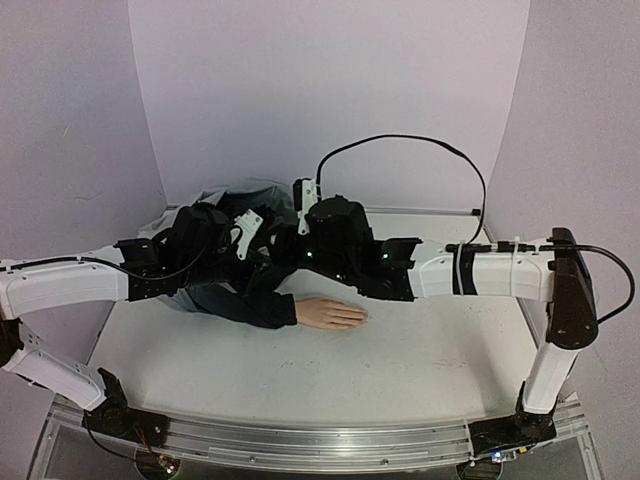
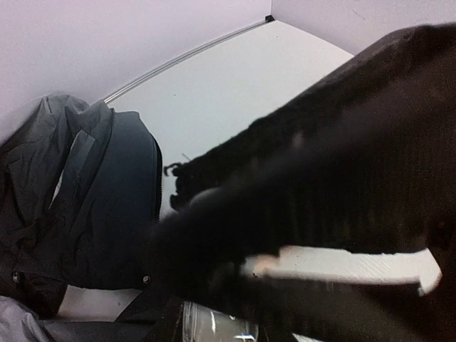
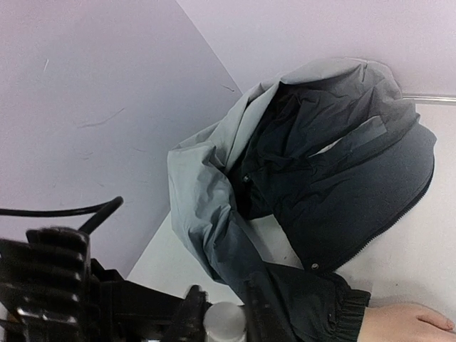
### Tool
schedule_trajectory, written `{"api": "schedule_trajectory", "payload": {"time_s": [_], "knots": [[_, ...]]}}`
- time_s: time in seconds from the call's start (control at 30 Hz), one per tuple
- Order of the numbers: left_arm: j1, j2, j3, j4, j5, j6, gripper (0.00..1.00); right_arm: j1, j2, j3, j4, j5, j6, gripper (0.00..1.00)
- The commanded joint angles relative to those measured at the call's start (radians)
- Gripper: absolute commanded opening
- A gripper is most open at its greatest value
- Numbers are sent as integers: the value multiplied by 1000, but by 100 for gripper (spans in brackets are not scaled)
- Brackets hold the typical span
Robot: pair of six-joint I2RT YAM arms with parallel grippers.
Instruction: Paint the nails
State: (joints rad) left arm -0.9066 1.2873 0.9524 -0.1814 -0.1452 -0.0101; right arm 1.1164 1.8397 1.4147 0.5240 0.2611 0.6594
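The pale mannequin hand [image 1: 330, 314] lies flat on the white table, fingertips to the right, in a navy-and-grey jacket sleeve [image 1: 245, 302]. Its nails [image 1: 360, 318] are too small to make out. Both grippers meet above the jacket, behind the hand. My left gripper [image 1: 258, 243] looks shut on a small glassy bottle [image 2: 214, 324] at the bottom of the left wrist view. My right gripper [image 3: 224, 320] is shut on the bottle's whitish round cap [image 3: 224, 324]. The right arm blurs across the left wrist view. The hand's wrist shows in the right wrist view [image 3: 410, 324].
The jacket's crumpled body [image 1: 225, 205] lies at the back left against the wall; it also shows in the right wrist view [image 3: 320, 178]. A black cable [image 1: 420, 145] loops above the right arm. The table's back edge has a metal strip [image 1: 440, 211].
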Motion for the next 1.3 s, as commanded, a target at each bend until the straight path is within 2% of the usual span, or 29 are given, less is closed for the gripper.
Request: {"api": "schedule_trajectory", "payload": {"time_s": [0.0, 0.03, 0.1, 0.2, 0.27, 0.37, 0.5, 0.57, 0.6, 0.63, 0.7, 0.93, 1.13, 1.27], "knots": [[11, -31, 12, 156, 18, -9, 0, 60, -134, -50, -27, -46, -137, 50], [12, -25, 12, 155, 31, -11, 0, 60, -173, -80, -27, -14, -155, 58], [16, -11, 17, 156, 71, -19, 0, 48, -261, -151, -28, 49, -168, 66], [35, 3, 26, 158, 136, -43, 0, 5, -399, -262, -28, 64, -176, 72], [68, 11, 36, 158, 277, -75, 0, -38, -471, -334, -27, 40, -181, 74], [111, 31, 64, 166, 513, -105, 0, -149, -546, -424, -16, -139, -171, 76], [112, 75, 121, 177, 883, -95, 0, -247, -565, -484, 44, -462, -176, 77], [105, 111, 166, 197, 1050, -116, 0, -262, -552, -499, 119, -639, -173, 77], [98, 128, 181, 204, 1102, -124, 0, -263, -544, -507, 189, -752, -159, 77], [90, 140, 194, 204, 1138, -127, 0, -264, -534, -513, 240, -803, -144, 77], [71, 160, 207, 204, 1181, -120, 0, -264, -513, -522, 328, -921, -110, 77], [38, 195, 233, 204, 1235, -125, 0, -264, -487, -536, 466, -1009, -39, 68], [30, 194, 236, 204, 1254, -122, 0, -264, -437, -516, 526, -1049, 6, 43], [29, 183, 226, 204, 1251, -117, 0, -265, -420, -513, 545, -1068, 16, 37]]}}
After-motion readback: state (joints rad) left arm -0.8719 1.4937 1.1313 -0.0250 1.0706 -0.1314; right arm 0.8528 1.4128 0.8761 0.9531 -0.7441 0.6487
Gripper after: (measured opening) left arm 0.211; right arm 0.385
